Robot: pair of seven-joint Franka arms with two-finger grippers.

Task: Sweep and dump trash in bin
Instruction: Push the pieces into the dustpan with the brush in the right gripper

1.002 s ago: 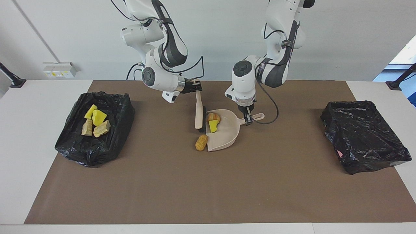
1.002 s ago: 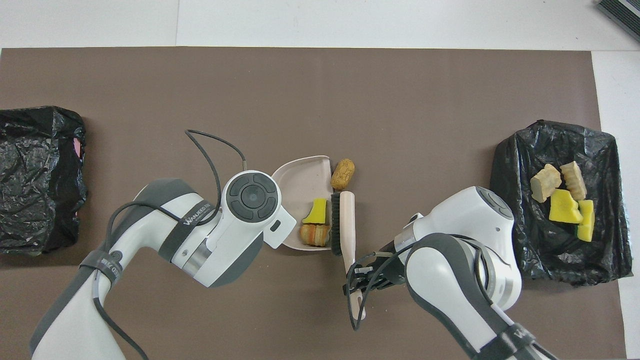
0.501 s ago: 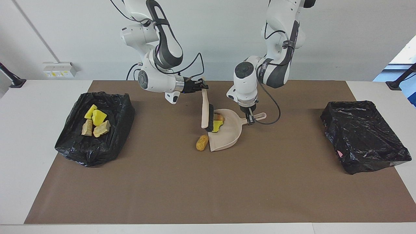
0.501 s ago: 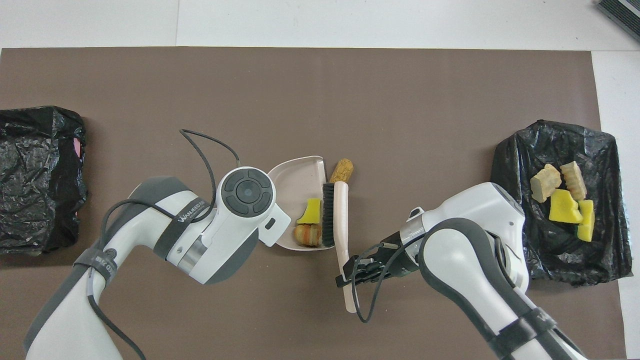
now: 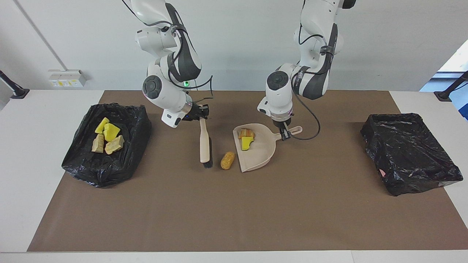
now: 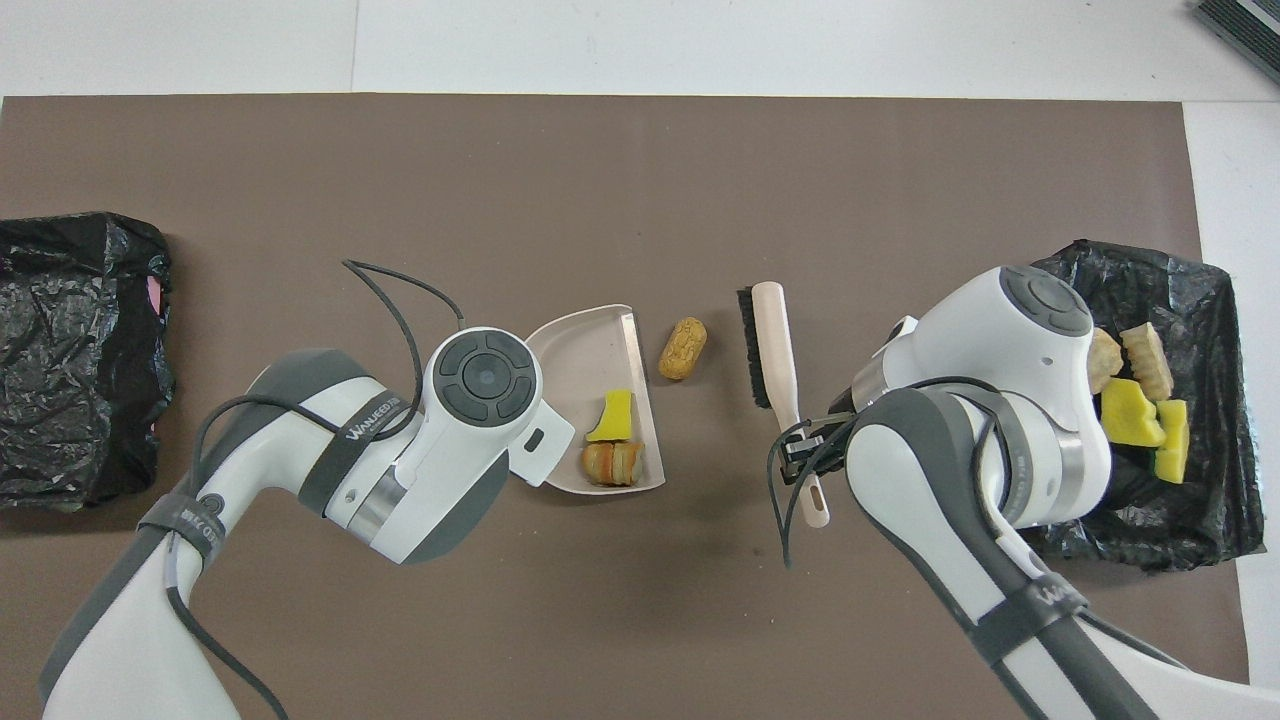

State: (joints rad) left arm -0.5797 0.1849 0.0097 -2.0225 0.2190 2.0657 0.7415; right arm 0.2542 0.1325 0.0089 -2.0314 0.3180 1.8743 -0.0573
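R gripper (image 5: 200, 116) clamped on handle of beige brush (image 5: 205, 142); brush hangs down w/ bristle end low over brown mat (image 5: 234, 219), dark bristles turned toward the L arm's end. Just beside the bristle end, toward L arm's end, one tan-orange piece (image 5: 227, 160) lies loose on the mat, between brush and dustpan, apart from both

L gripper (image 5: 284, 134) closed on handle of beige dustpan (image 5: 261, 155), gripper pointing straight down; in overhead view its wrist hides the handle. Pan's open edge faces the loose piece. Inside the pan, at the part nearer the robots: a yellow chunk (image 5: 246, 143) and a tan-orange layered piece (image 5: 245, 133), touching each other

Toward R arm's end: black-bagged bin (image 5: 106, 171) holding four bits of trash, two yellow chunks (image 5: 108, 130) and two tan pieces (image 5: 109, 144), bunched together. In overhead view R arm's elbow covers part of this bin

Toward L arm's end: second black-bagged bin (image 5: 409, 157), nothing of the trash visible in it, small pink spot on its side
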